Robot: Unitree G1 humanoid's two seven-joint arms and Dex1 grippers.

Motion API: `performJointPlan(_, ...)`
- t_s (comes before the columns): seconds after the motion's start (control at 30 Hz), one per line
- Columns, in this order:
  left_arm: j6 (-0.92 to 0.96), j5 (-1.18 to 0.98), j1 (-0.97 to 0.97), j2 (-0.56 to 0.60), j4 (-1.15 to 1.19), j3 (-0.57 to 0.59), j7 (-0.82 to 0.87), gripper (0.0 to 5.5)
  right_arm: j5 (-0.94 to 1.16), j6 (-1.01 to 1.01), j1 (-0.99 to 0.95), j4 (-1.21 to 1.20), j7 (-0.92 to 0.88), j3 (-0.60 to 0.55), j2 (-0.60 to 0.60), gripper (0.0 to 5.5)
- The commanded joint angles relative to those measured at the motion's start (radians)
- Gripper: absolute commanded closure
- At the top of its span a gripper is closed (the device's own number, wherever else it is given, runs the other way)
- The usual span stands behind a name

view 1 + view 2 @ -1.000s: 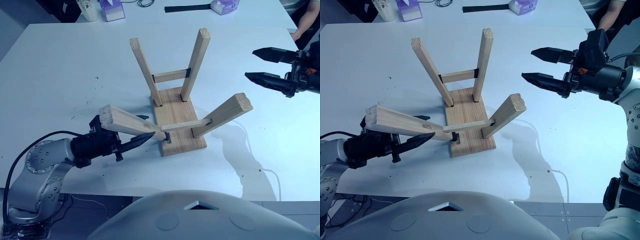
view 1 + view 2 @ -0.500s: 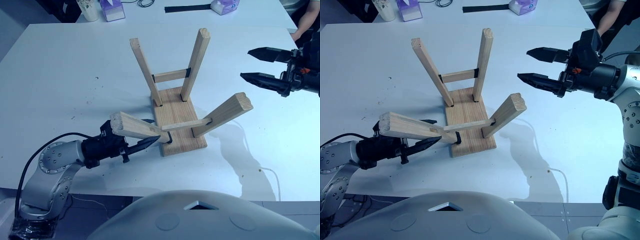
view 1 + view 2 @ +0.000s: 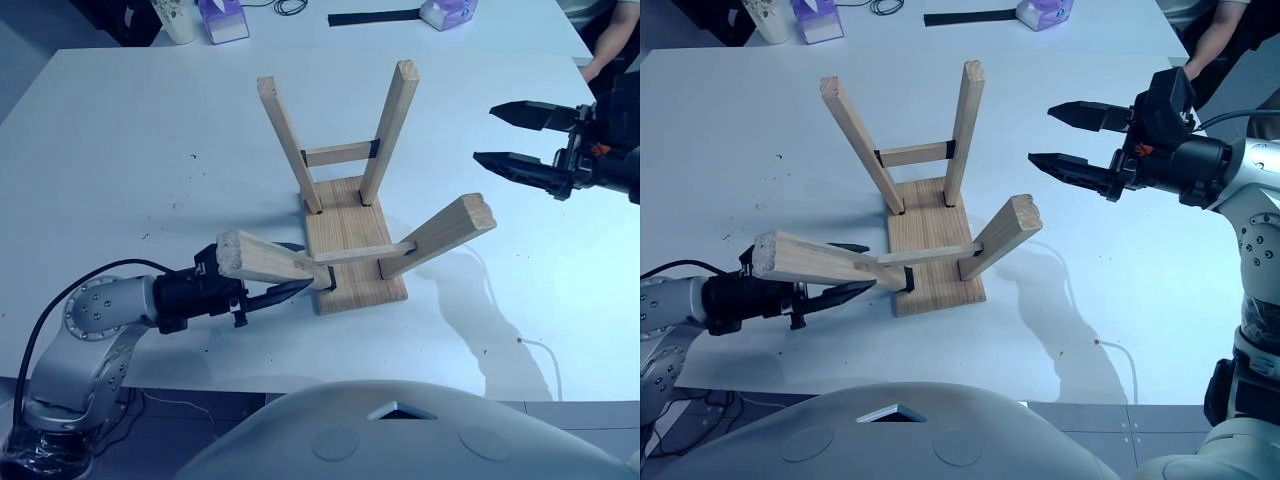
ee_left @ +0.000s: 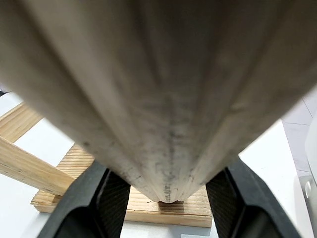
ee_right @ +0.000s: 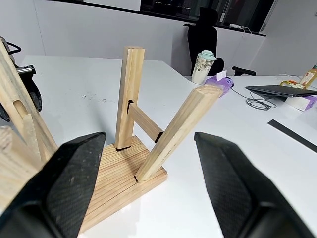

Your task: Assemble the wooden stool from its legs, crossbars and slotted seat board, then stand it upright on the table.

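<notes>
Round near leg [image 3: 258, 256]: L gripper [image 3: 297, 266], tight.

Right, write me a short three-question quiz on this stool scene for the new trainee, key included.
1. True or false: the right hand is open and holds nothing.
2. Pick one: what is the left hand shut on? A. the near left leg B. nothing C. a loose crossbar
3. Count: how many crossbars are already fitted?

Key: 1 true; 2 A; 3 one.
</notes>
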Motion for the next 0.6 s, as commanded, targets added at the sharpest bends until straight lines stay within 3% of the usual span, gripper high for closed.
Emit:
performJointPlan(0.03, 0.075, 0.087, -0.029, 0.039, 0.086, -0.067, 0.025, 3.45, 0.004, -0.004, -0.007, -0.014, -0.003, 0.012, 0.007, 2.21)
performJointPlan(0.6, 0.223, 0.076, -0.242, 0.115, 0.171, -0.207, 0.042, 3.45, 0.012, -0.012, 0.031, -0.078, -0.045, 0.024, 0.056, 2.21)
